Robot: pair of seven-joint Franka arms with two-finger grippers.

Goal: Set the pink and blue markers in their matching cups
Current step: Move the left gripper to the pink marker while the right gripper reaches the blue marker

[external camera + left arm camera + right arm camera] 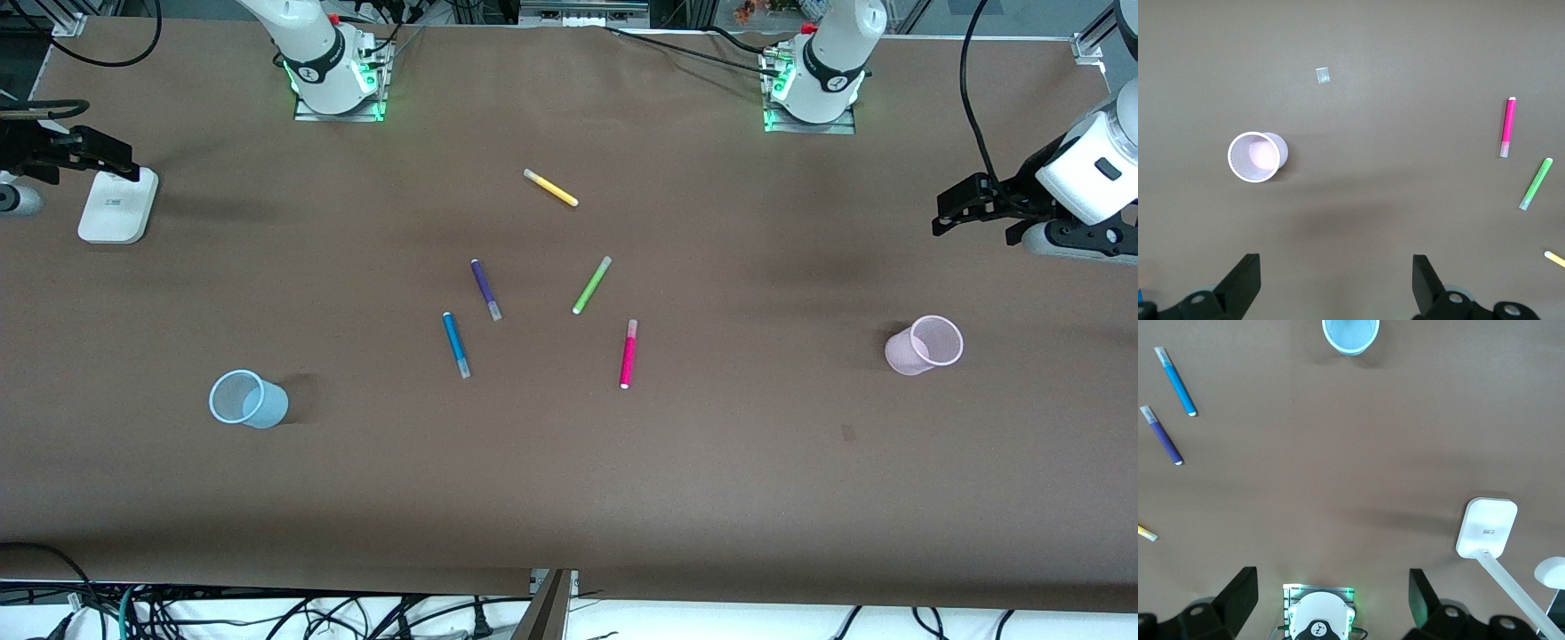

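The pink marker and the blue marker lie flat near the table's middle. They also show in the wrist views: pink marker, blue marker. The light blue cup stands upright toward the right arm's end, and the pale pink cup stands upright toward the left arm's end. My left gripper hangs open and empty in the air above the table near the pink cup. My right gripper hangs open and empty over its own end of the table, with the blue cup in its view.
A purple pen lies beside the blue marker, and a green pen lies beside the pink one. A yellow pen is closer to the arm bases. A white stand sits below the right gripper. A small scrap lies near the pink cup.
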